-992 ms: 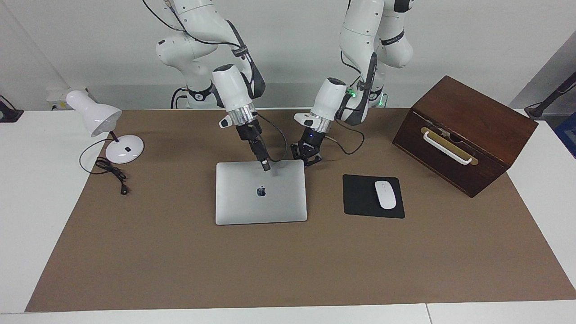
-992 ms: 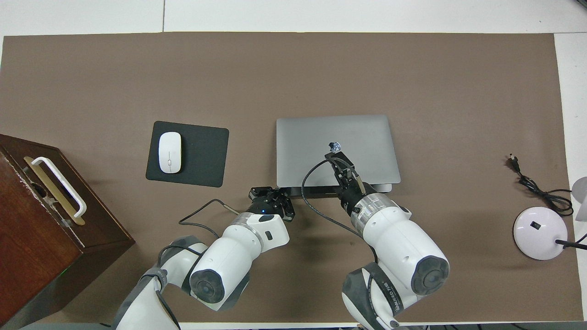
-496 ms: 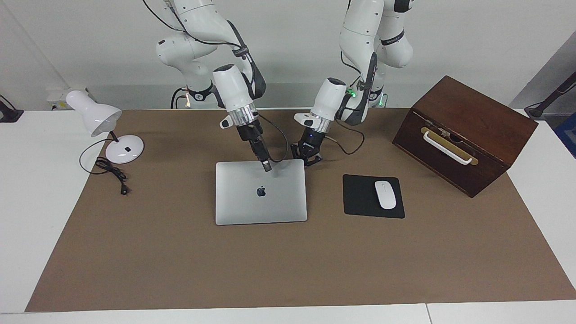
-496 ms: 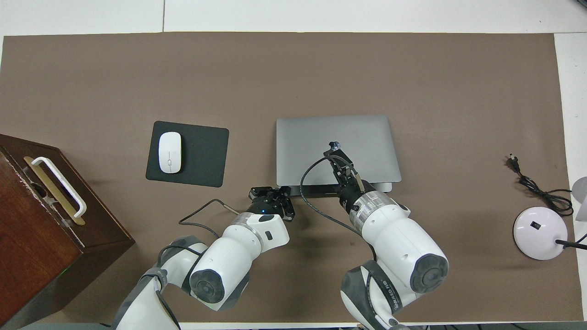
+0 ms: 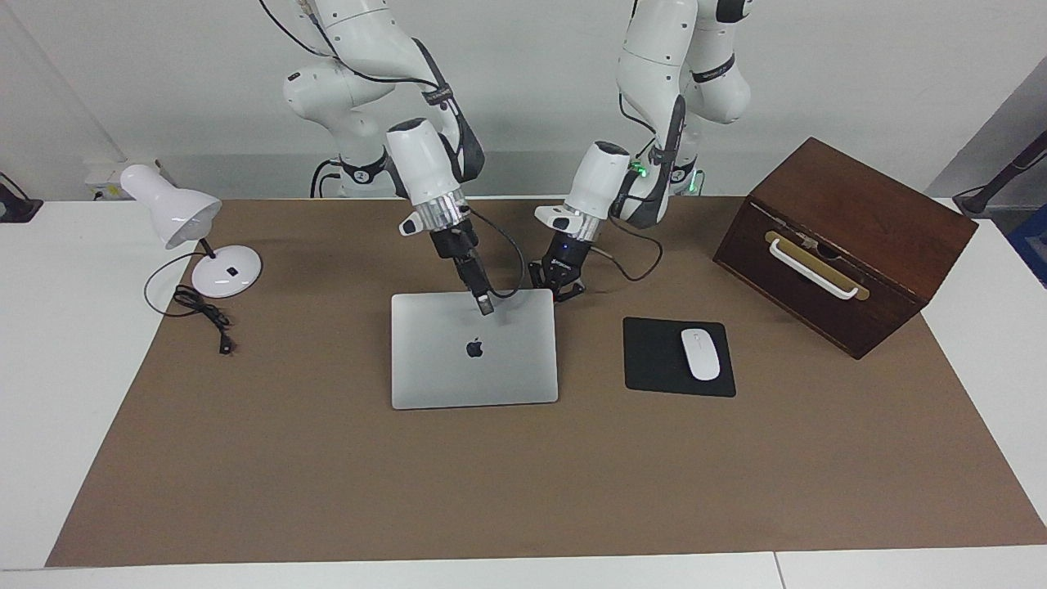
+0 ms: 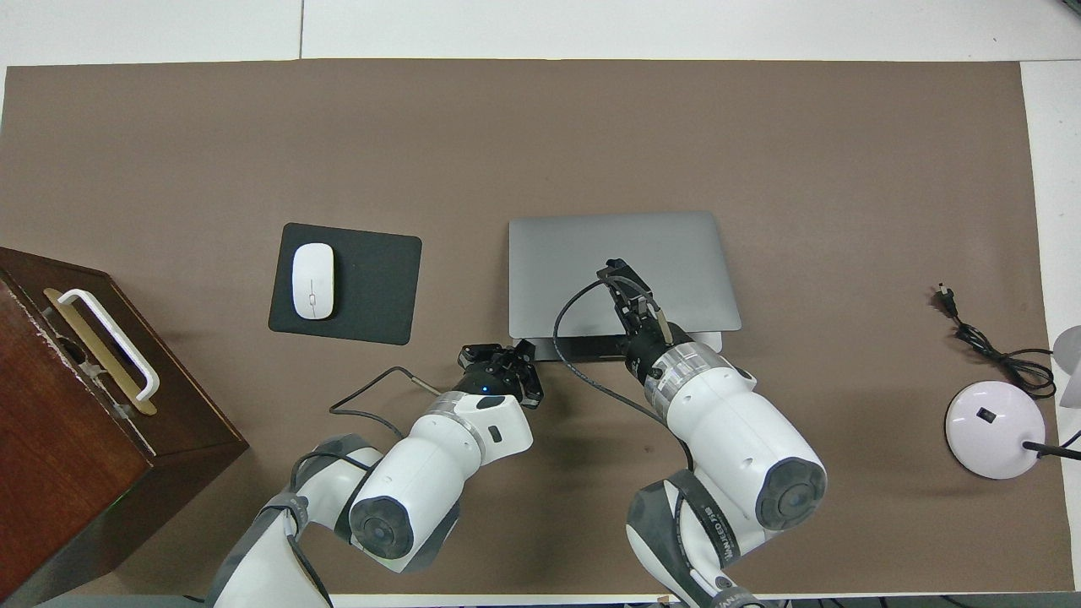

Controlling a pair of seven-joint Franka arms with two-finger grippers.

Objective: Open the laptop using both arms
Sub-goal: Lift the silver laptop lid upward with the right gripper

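- The left gripper, in the upper middle of the facing view, is clenched, its tips together and its links splayed. It sits low on the brown mat, just beside the laptop's corner that lies nearest the robots at the left arm's end. Whether it touches that corner cannot be told.
- The left arm slopes down from its base at the top of that view, with the forearm tilted toward the laptop.
- The right gripper points steeply down, and its fingers are at the lid's raised edge nearer the robots. Whether it is clenched or released cannot be told.
- The right arm leans forward over that edge, and a black cable loops beside its wrist.
- The laptop lies in the middle of the frame, flat on the mat.
  - Its long axis runs from one arm's end of the table to the other.
  - The logo reads upright in the facing view.
  - In the overhead view a dark strip of its base shows under the lid's edge nearer the robots.
- The mouse pad carries a white mouse and lies beside the laptop toward the left arm's end.
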